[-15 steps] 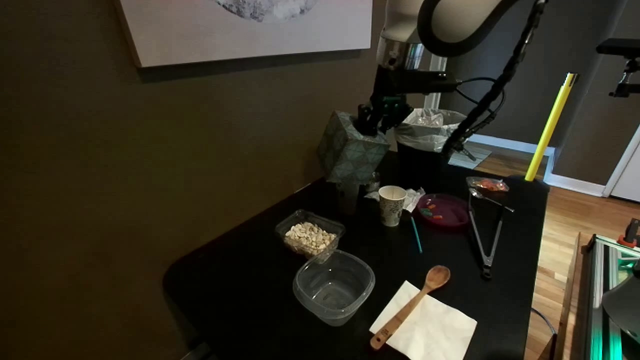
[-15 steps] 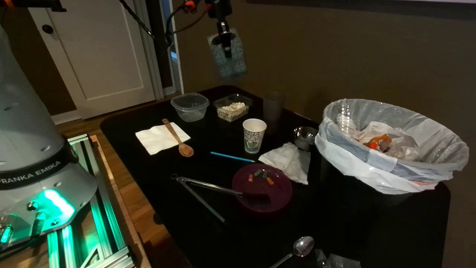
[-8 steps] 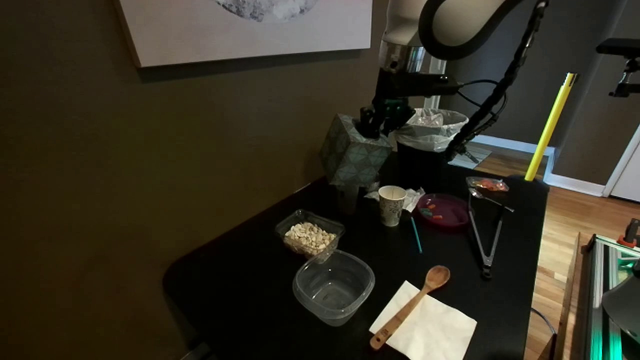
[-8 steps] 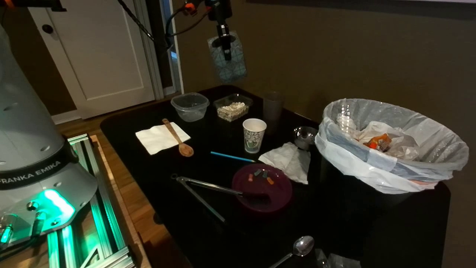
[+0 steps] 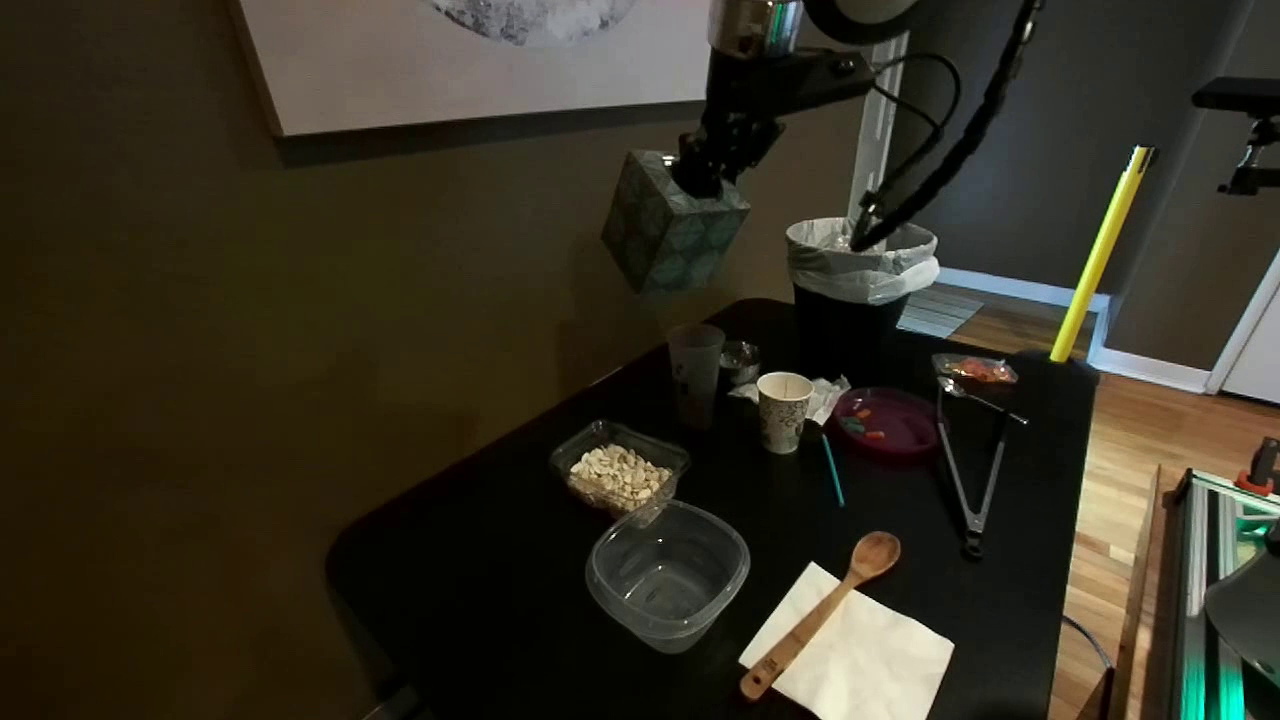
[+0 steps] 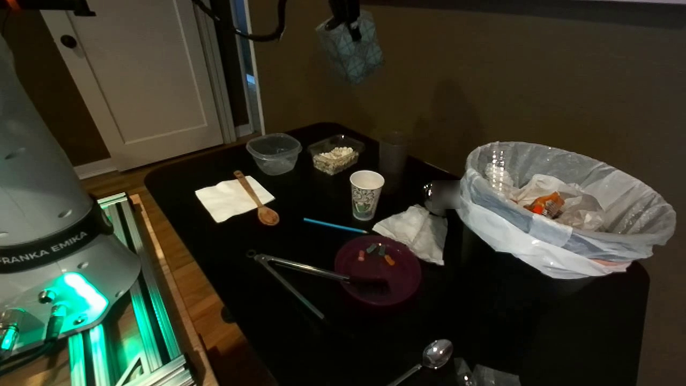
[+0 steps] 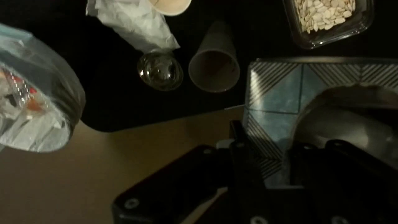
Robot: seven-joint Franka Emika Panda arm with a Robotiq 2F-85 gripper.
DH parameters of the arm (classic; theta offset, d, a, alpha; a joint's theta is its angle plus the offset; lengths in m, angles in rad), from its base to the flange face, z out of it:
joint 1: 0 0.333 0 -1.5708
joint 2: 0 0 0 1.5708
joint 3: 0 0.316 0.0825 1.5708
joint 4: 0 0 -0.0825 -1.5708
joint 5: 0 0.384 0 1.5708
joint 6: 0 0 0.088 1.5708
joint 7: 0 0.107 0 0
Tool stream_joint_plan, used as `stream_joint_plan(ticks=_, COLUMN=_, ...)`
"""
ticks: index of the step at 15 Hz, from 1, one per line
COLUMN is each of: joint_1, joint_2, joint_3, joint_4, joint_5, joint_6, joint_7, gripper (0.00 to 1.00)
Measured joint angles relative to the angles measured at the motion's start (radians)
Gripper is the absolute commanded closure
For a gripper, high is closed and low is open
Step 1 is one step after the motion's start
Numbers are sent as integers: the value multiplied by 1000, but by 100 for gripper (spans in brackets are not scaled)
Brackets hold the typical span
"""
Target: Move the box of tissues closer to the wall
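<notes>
The box of tissues (image 5: 670, 230) has just risen and, it seems, edged toward the wall (image 5: 400, 320), hanging tilted near it with its upper edge pinched between narrowly parted jaws, so the carry looks well along, though lowering remains.

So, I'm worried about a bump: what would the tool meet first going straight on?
Probably the wall, toward which the tool slants down, held box of tissues leading. Depth is unclear; possibly the table instead.
</notes>
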Motion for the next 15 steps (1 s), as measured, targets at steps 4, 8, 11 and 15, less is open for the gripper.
stream_joint_plan(ticks=4, joint_1=53, joint_2=109, joint_3=34, joint_4=244, joint_5=-7, joint_6=-111, joint_7=-190, gripper=99)
stream_joint_plan(ticks=8, joint_1=92, joint_2=162, joint_3=37, joint_4=326, joint_5=-6, joint_6=-141, joint_7=-236, gripper=94)
stream_joint_plan(ticks=11, joint_1=91, joint_2=158, joint_3=23, joint_4=323, joint_5=-6, joint_6=-141, joint_7=-236, gripper=99)
stream_joint_plan(ticks=15, joint_1=130, joint_2=223, joint_3=37, joint_4=360, joint_5=17, joint_6=-141, joint_7=-270, gripper=99)
